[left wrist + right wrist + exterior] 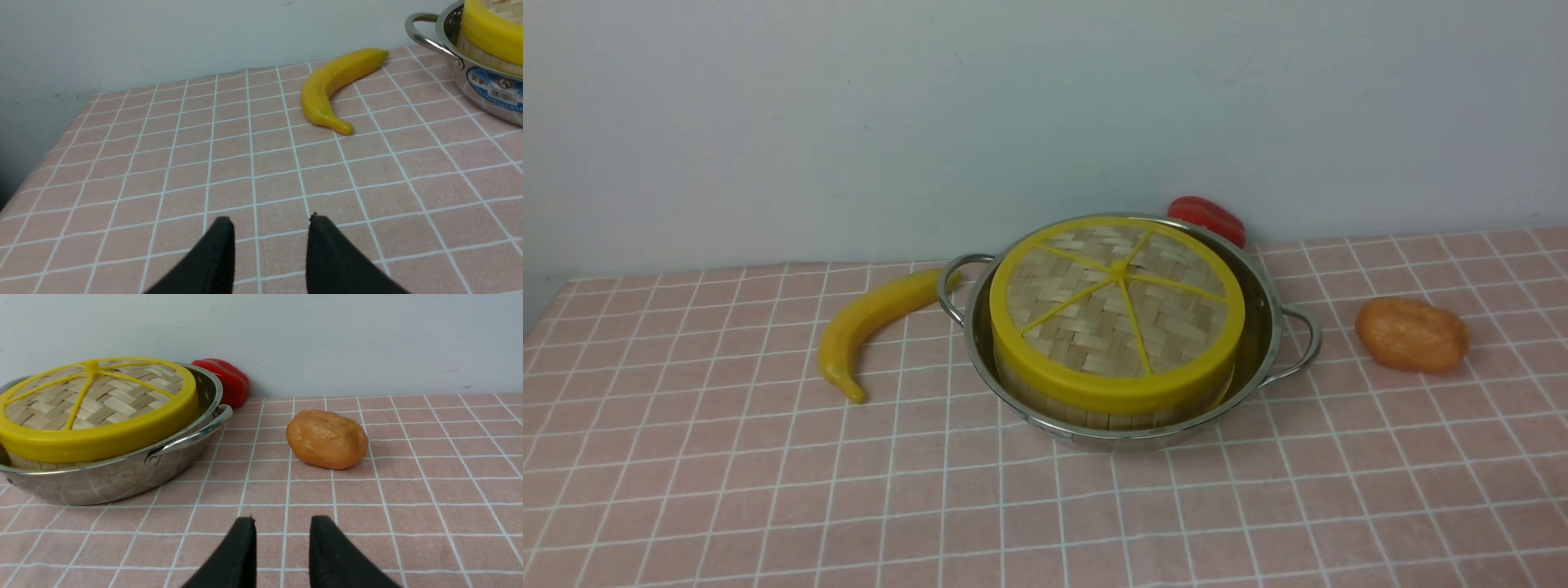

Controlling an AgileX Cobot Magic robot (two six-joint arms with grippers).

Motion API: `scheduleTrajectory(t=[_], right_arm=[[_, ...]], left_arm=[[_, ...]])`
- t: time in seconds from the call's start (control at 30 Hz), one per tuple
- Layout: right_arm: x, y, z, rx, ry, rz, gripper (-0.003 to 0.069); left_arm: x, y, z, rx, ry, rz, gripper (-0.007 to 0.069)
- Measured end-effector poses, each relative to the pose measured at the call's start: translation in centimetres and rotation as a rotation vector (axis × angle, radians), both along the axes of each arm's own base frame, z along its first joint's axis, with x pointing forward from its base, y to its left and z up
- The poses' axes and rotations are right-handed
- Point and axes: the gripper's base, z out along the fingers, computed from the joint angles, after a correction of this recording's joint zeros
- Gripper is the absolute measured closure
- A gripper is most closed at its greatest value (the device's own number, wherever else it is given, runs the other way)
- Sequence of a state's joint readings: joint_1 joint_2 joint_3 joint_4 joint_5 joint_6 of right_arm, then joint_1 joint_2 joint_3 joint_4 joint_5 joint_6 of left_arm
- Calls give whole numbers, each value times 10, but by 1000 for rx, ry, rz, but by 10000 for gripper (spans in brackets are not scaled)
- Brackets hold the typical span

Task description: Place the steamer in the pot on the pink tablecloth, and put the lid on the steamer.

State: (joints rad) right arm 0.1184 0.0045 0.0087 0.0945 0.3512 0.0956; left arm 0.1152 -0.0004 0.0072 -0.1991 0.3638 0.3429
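resting the case: lid on, basket in, arms clear

sitting at the middle of the pink tablecloth with its thin white grid (768,457), the wide shiny stainless-steel pot with looped wire handles (1262,327) holds the round bamboo steamer basket with slatted sides (1094,408). the flat woven-bamboo lid with yellow rim, spokes and centre knob (1117,306) lies on top of the basket, tilted a little toward the camera — judged from this, both placements look done.

the left gripper (270,222) hangs low over bare cloth, jaws parted and empty; the right gripper (282,522) does likewise, a clear gap between its black tips and nothing in it. neither shows in the front view.

taking the pot as the clock's centre in the front view, a curved yellow toy banana (870,327) lies at nine o'clock, its tip just beside the pot's left handle; a lumpy orange-brown potato-like piece (1411,333) lies at three o'clock, apart from the pot; a glossy red pepper-like piece (1207,216) peeks out at one o'clock, behind the rim.

what remains, i judge, is a clean withdrawal: lift each arm straight up before pulling back, so no fingertip snags the cloth or nudges the handles — a dragged cloth could shift the pot and unseat the lid.
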Motion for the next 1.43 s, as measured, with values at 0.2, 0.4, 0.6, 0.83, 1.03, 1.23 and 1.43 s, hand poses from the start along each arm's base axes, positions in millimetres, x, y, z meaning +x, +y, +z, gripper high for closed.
scheduleTrajectory(t=[0.2,0.4,0.6,0.83,1.03,1.23,1.43], right_arm=[[0,0,0,1,0,0,430],[0,0,0,1,0,0,420],[0,0,0,1,0,0,419],[0,0,0,4,1,0,419],[0,0,0,4,1,0,419],[0,0,0,4,1,0,419],[0,0,0,4,1,0,419]], left_arm=[[0,0,0,0,0,0,382],[0,0,0,0,0,0,382],[0,0,0,0,0,0,382],[0,0,0,0,0,0,382],[0,0,0,0,0,0,382],[0,0,0,0,0,0,382],[0,0,0,0,0,0,382]])
